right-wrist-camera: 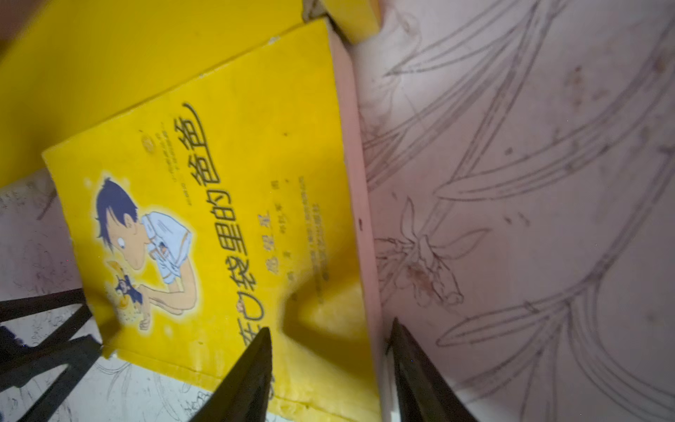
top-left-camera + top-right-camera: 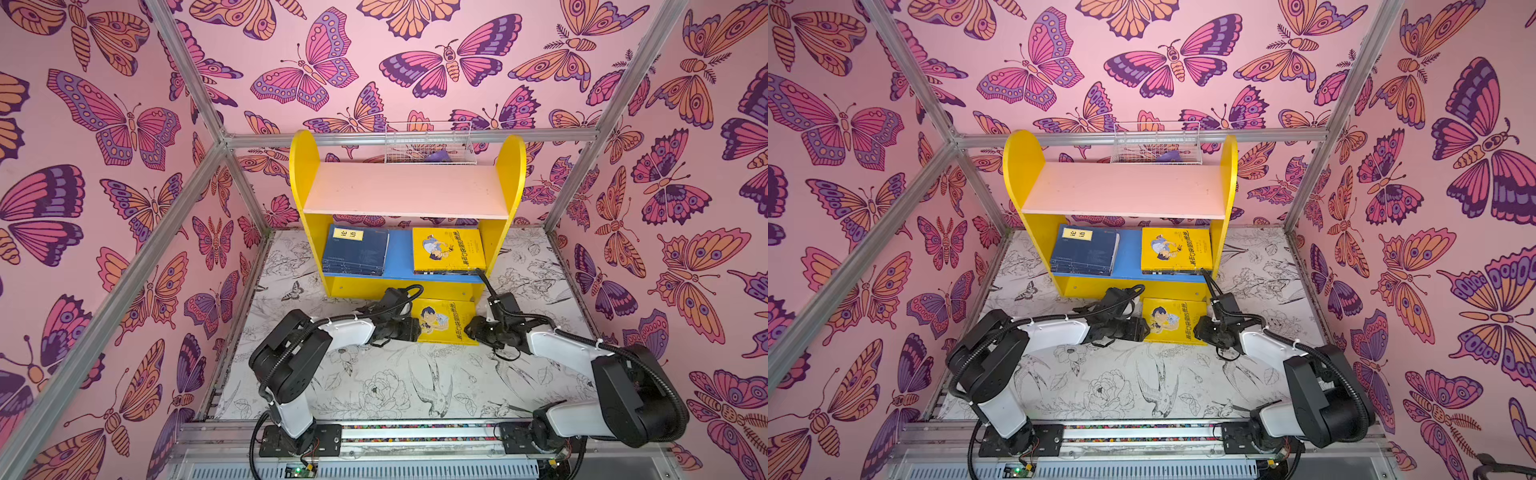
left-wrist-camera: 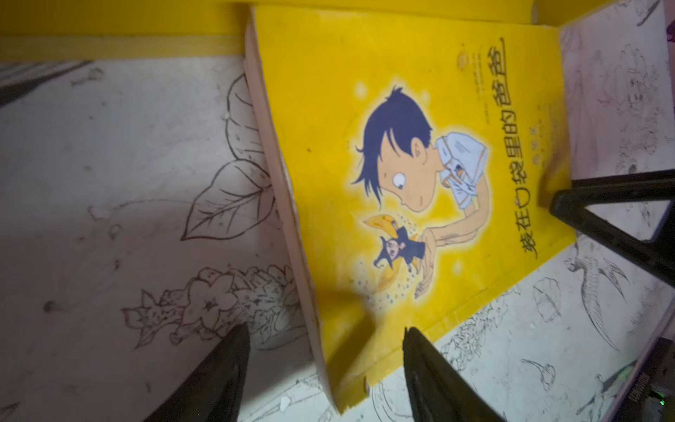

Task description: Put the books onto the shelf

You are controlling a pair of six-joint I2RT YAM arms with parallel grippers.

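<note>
A yellow book with a cartoon child (image 2: 446,322) (image 2: 1173,320) lies on the table against the front of the shelf (image 2: 303,166) (image 2: 1017,166). My left gripper (image 2: 419,328) (image 3: 325,329) is open at the book's left edge, and a corner of the book (image 3: 365,182) lies between its fingers. My right gripper (image 2: 469,330) (image 1: 331,325) is open at the right edge, one finger over the cover (image 1: 219,219), the other beside the pages. On the blue lower board sit a navy stack of books (image 2: 355,251) and a yellow stack (image 2: 449,249).
A white wire basket (image 2: 430,143) hangs behind the shelf's bare pink upper board (image 2: 405,189). Butterfly walls and metal frame posts (image 2: 577,174) close in the sides. The flower-print table (image 2: 374,386) stretches toward the arm bases.
</note>
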